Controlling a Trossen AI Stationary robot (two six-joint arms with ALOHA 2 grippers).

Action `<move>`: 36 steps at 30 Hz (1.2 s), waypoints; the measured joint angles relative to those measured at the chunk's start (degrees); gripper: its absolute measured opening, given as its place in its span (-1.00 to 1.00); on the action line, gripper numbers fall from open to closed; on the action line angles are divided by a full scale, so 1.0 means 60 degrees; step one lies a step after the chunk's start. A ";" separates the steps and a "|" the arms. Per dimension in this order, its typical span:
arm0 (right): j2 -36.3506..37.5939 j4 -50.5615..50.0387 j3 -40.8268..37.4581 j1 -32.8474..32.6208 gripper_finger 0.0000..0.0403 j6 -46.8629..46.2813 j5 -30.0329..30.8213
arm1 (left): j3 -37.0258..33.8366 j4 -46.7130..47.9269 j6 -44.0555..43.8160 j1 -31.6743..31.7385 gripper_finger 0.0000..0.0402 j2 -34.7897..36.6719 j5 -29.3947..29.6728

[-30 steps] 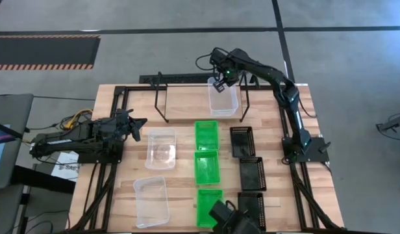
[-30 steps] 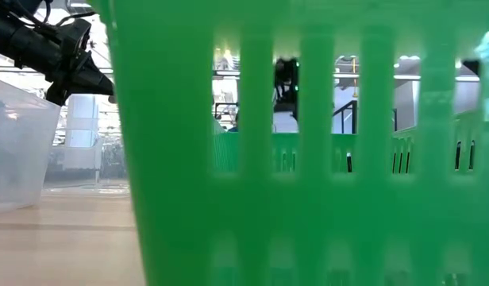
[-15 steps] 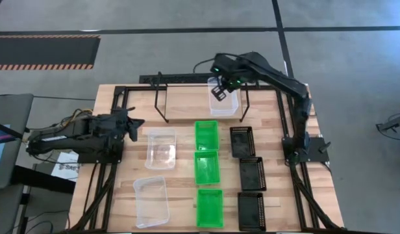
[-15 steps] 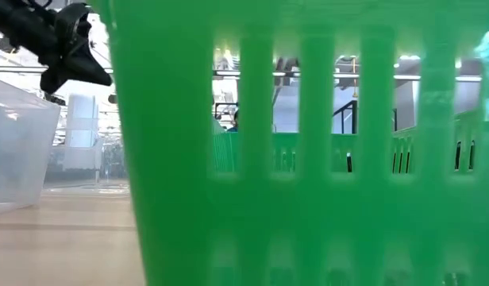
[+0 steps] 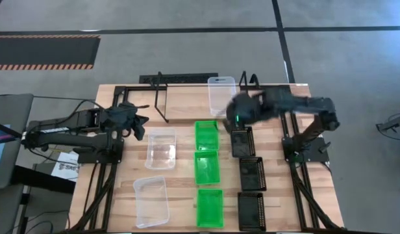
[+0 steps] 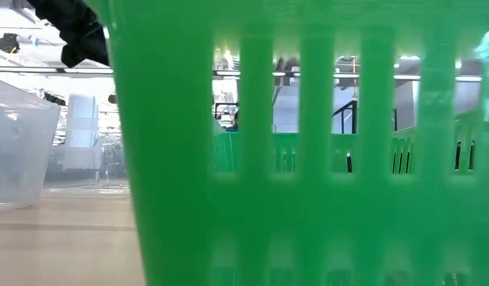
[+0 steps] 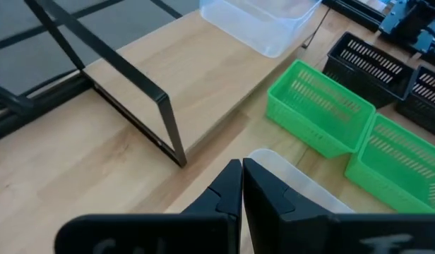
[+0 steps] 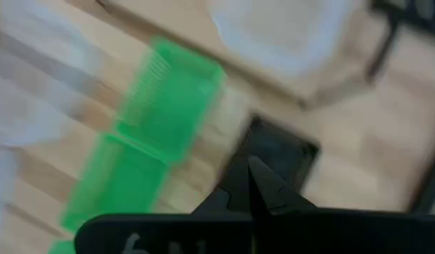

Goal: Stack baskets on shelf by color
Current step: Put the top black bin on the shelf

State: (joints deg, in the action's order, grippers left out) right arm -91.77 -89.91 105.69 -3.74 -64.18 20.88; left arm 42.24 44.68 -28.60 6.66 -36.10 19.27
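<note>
A blurred look down past the right claw [image 8: 250, 185], whose two dark fingers [image 8: 270, 190] are pressed together into a single point. Beneath them lies the light wooden table [image 8: 337, 176]. Just past the fingertips sits a black basket [image 8: 292, 152]. Beside it, two green baskets [image 8: 176, 99] lie end to end, the second green basket [image 8: 115, 180] close against the first. A clear basket [image 8: 295, 35] sits farther off, with a thin black bar of the shelf [image 8: 378, 53] next to it. Pale smeared shapes at one edge cannot be made out.
</note>
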 joint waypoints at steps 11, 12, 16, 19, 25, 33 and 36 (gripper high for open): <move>0.1913 0.0596 -0.4952 -0.2634 -0.95 -0.6173 -0.1041 | 0.0000 0.0177 0.0109 0.0000 -1.00 0.0018 -0.0132; 0.1946 0.0645 -0.5095 -0.2729 -0.93 -0.6370 -0.1037 | 0.0000 0.0176 0.0127 0.0000 -1.00 0.0018 -0.0131; 0.1947 0.0701 -0.5543 -0.2704 -0.82 -0.6558 -0.1036 | 0.0000 0.0172 0.0132 0.0000 -1.00 0.0018 -0.0131; 0.1920 0.1307 -0.5988 -0.2447 -0.70 -0.6269 -0.1026 | 0.0000 0.0161 0.0124 0.0000 -1.00 0.0018 -0.0127; 0.1921 0.2555 -0.7359 -0.1581 -0.45 -0.5664 -0.1245 | 0.0000 0.0150 0.0080 0.0000 -1.00 0.0021 -0.0120; 0.1928 0.4938 -0.9004 -0.0275 -0.18 -0.4534 -0.2046 | 0.0000 0.0151 0.0073 0.0000 -1.00 0.0018 -0.0117; 0.1928 0.5847 -0.9356 0.0121 -0.16 -0.3942 -0.2039 | 0.0000 0.0151 0.0069 0.0000 -1.00 0.0018 -0.0119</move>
State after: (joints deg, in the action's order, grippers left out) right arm -80.20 -54.83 49.56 -3.02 -87.84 8.64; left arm 42.24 45.58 -28.18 6.66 -35.99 18.55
